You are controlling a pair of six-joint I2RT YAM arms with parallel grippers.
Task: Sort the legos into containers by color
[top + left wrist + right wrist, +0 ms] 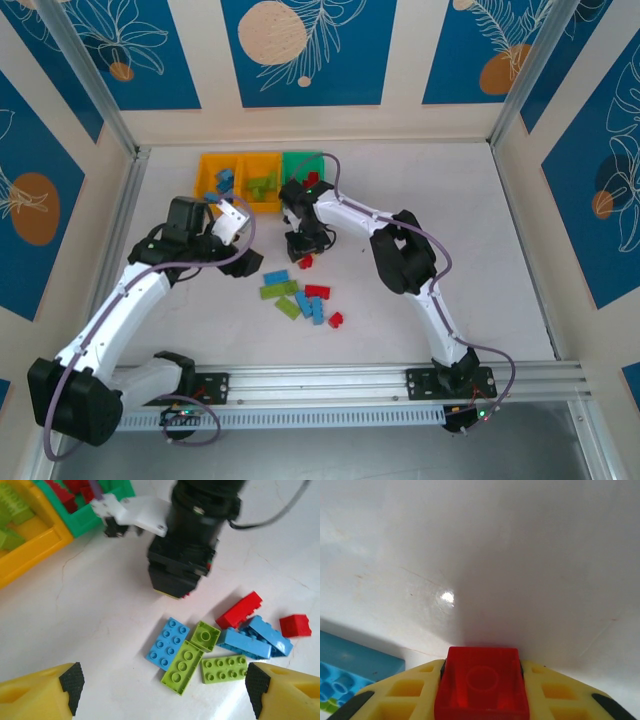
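White tabletop [480, 250], blue leaf-print panels [300, 50] around it.

Red lego [481, 690] is clamped in the right gripper [481, 672], low over the tabletop. It's just past the loose pile [300, 295] and short of the bins.

Green bin [82, 520] holds red pieces, so I read that as the target. Middle yellow bin [262, 158] has light green and left yellow bin [204, 170] has blue.

Left gripper [162, 687] hangs wide open to the left of the pile, holding nothing. The pile is blue, light-green and red pieces, several touching.

Risks from here:
- Can't tell how deep the brick sits in the grip. If the bite is shallow it could pivot or drop during the lift or swing.
- The bins stand side by side and touching. An off-centre release puts red into the light-green bin.
- Both arms are close together near the pile. If left descends while right lifts, they could clip each other and scatter bricks.
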